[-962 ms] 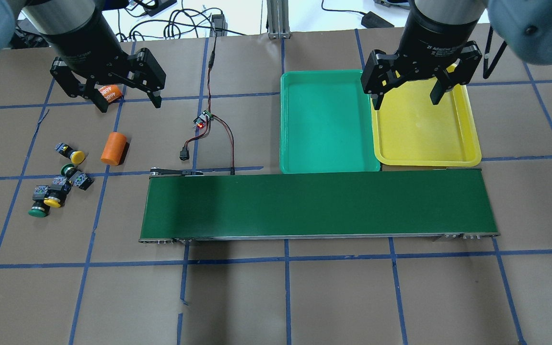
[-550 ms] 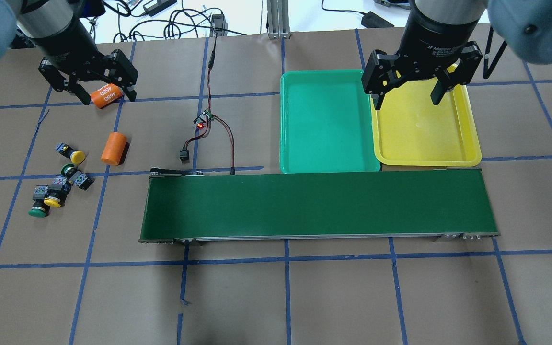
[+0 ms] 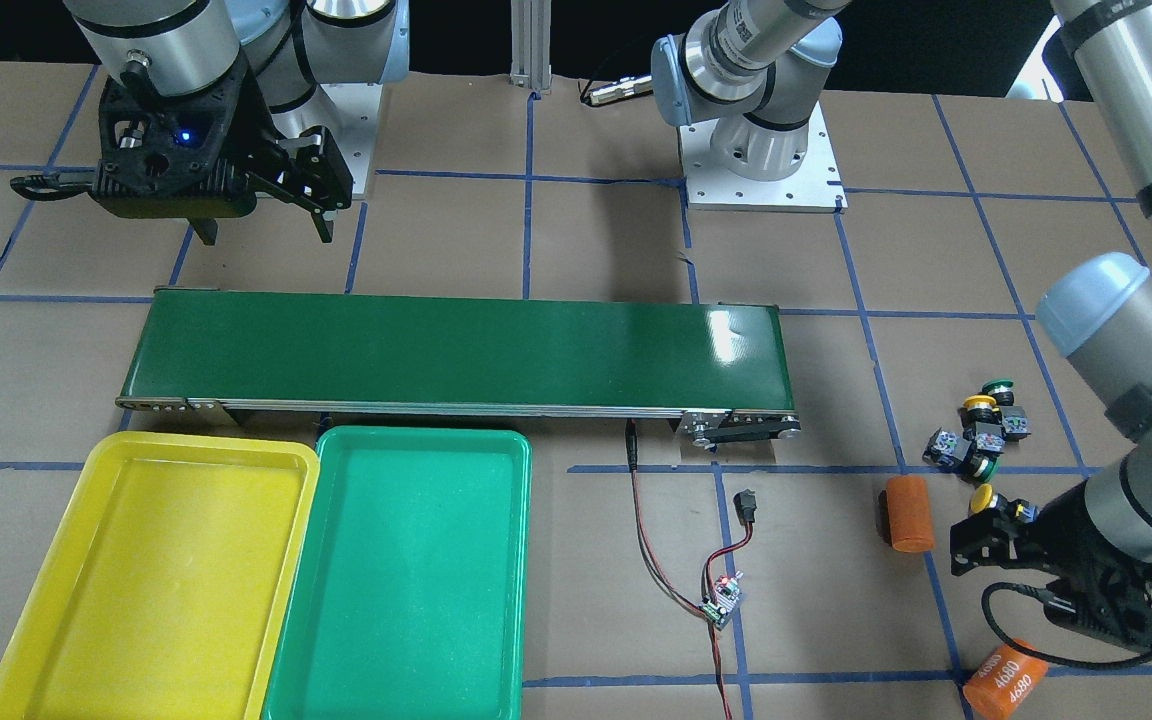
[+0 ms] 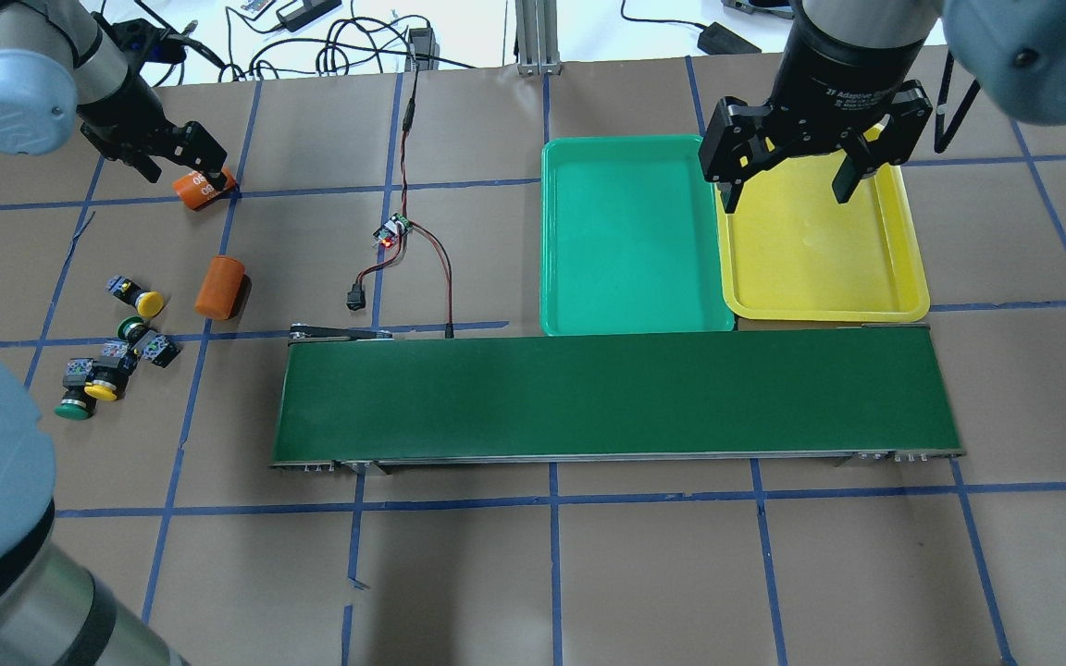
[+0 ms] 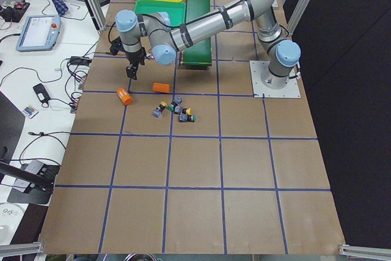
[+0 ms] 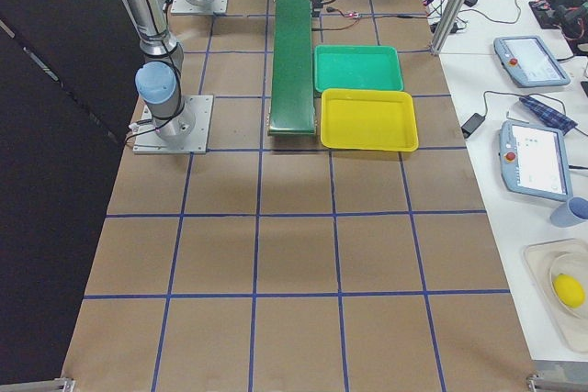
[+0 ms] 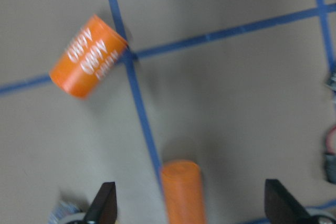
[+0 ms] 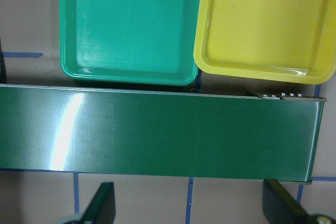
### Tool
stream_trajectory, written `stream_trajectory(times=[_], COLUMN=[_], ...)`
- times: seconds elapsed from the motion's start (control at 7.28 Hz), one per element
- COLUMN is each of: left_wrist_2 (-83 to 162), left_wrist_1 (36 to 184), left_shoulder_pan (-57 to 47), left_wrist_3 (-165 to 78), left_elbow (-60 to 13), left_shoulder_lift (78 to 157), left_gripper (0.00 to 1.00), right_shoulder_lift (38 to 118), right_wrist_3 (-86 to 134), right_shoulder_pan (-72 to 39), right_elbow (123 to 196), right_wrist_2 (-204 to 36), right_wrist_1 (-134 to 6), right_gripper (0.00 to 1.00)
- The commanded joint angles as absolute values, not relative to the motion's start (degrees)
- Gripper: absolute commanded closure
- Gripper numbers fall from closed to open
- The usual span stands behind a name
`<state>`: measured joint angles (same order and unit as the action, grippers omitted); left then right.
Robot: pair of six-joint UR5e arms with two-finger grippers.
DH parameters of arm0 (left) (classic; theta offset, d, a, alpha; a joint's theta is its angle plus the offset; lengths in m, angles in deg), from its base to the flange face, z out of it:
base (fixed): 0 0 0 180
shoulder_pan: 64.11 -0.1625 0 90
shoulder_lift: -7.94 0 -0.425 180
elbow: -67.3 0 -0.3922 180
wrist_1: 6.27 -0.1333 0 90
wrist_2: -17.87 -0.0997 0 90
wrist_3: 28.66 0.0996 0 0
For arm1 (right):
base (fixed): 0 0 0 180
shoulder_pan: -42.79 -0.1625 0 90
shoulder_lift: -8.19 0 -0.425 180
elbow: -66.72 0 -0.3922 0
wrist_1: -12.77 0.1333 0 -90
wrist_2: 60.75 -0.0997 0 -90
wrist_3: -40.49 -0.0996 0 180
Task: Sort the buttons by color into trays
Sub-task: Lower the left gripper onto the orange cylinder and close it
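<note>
Reading the overhead view, we are finding the buttons (image 4: 117, 347) clustered on the table (image 4: 588, 573), robot-side of the left gripper (image 4: 177, 166), spread and empty; the right gripper (image 4: 785, 202), also spread, is hovering over the green board. Front-facing, we are seeing the buttons lying on their sides.

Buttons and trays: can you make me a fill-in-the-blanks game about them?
The buttons number ___ in all. The yellow tray and the green tray hold ___ buttons. The cylinder marked 4680 is coloured ___.
Missing words: four, no, orange.
</note>
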<state>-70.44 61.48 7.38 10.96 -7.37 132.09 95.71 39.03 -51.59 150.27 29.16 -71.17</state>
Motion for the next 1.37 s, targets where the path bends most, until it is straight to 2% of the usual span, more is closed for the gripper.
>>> stream_trajectory(times=[0.0, 0.27, 1.24], left_wrist_2=[-70.5, -70.5, -70.4], left_wrist_1=[56.4, 55.2, 55.1], left_shoulder_pan=[7.0, 6.8, 6.5], left_wrist_3=[17.8, 20.1, 28.3], left_elbow=[-1.9, -2.3, -1.0], left_shoulder_lift=[139.0, 142.0, 144.2], left_gripper=[0.00, 0.00, 0.00], right_shoulder_lift=[95.7, 95.6, 95.6], right_wrist_3=[39.0, 39.0, 39.0], right_shoulder_pan=[-51.6, -51.6, -51.6], right_elbow=[150.3, 150.3, 150.3], right_wrist_2=[29.2, 29.2, 29.2], right_wrist_1=[-71.1, -71.1, -71.0], right_gripper=[0.00, 0.00, 0.00])
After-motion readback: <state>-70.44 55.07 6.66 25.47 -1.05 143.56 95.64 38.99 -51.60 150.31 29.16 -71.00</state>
